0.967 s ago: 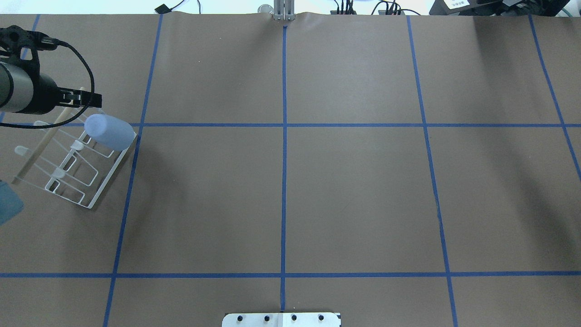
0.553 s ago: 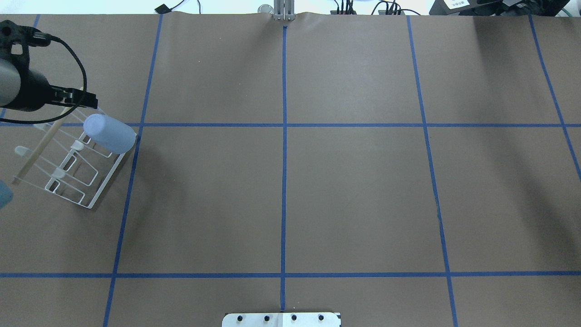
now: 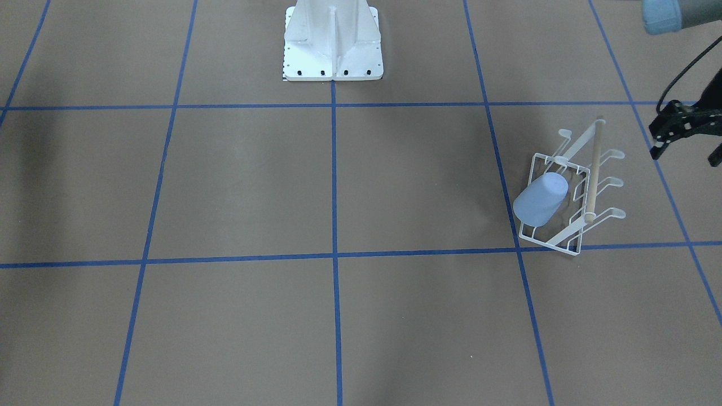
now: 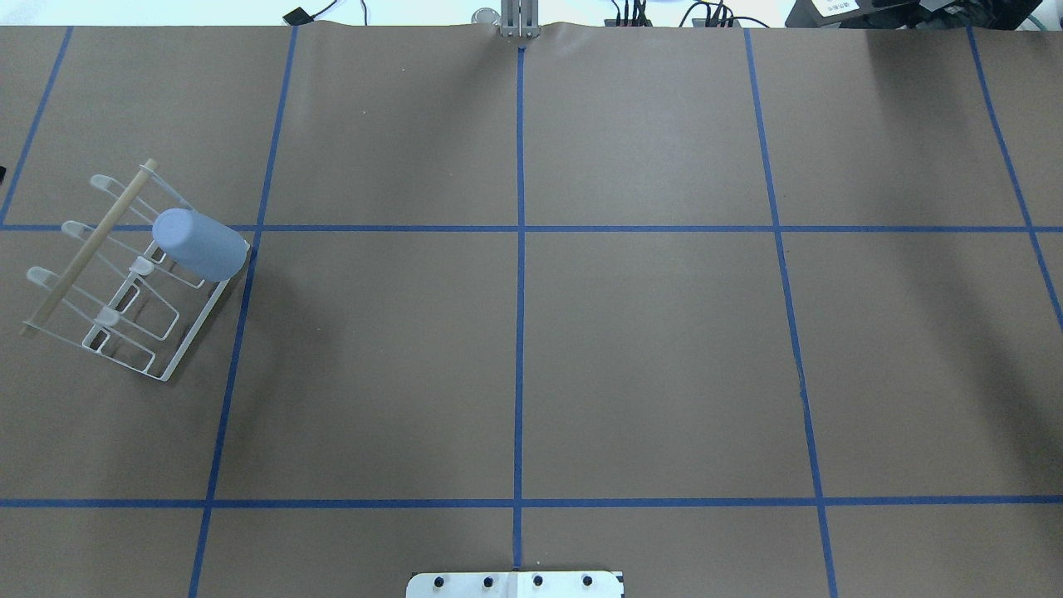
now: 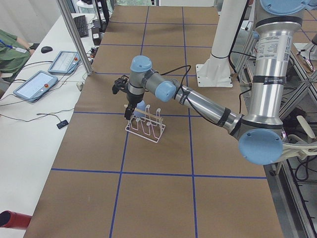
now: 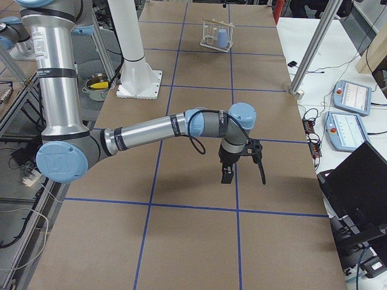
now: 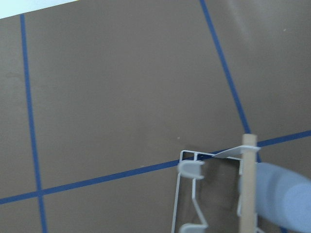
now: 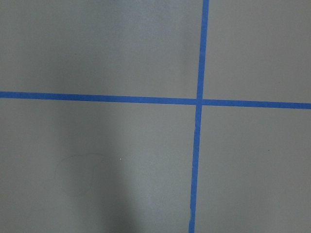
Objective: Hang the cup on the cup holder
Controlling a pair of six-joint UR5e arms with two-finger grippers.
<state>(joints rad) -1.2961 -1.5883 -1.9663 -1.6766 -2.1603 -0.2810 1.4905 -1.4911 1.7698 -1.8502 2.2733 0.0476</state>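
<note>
The pale blue cup (image 4: pixel 199 242) hangs on the white wire cup holder (image 4: pixel 170 365). It is tipped over, with its closed base up and its wider mouth down toward the frame. It sits at the rack's far end from the robot, on the side facing the middle of the table (image 4: pixel 648 349). Whatever carries it is hidden inside the cup. The light wooden rod (image 4: pixel 87 247) runs along the top of the rack just beside the cup, and three of the other flat-tipped prongs (image 4: pixel 37 273) stick out past it on the outer side. The left gripper (image 3: pixel 685 153) hangs off to the robot's left of the rack, apart from it, with its two fingers spread and nothing between them. From its wrist camera the rod's end and the cup's rounded side show at the lower right. The right gripper (image 6: pixel 243 174) is well away at the other end of the table, over brown paper and a crossing of blue tape lines (image 8: pixel 198 101). Its jaws are apart.
</note>
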